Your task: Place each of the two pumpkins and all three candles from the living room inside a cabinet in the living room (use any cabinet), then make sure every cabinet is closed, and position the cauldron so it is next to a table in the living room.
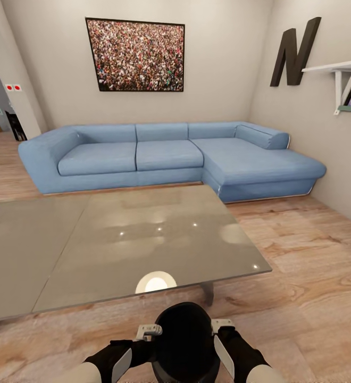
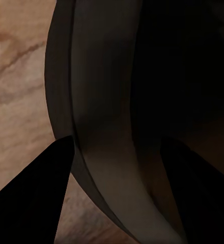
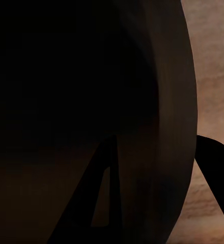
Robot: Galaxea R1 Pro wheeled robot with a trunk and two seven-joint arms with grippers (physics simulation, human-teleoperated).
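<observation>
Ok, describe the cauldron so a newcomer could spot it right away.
Start at the long blue sofa, come forward over the grey glass table to its near edge. Just below it, above the wooden floor, the cauldron sits between the left claw and right claw. It is the only round, matte black pot here.

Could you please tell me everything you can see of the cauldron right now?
The cauldron is a matte black, round-bellied pot, held between both arms just in front of the robot, above the wooden floor near the glass table's edge. The left wrist view shows its wide rim close up. The left pincer and right pincer flank its sides.
</observation>
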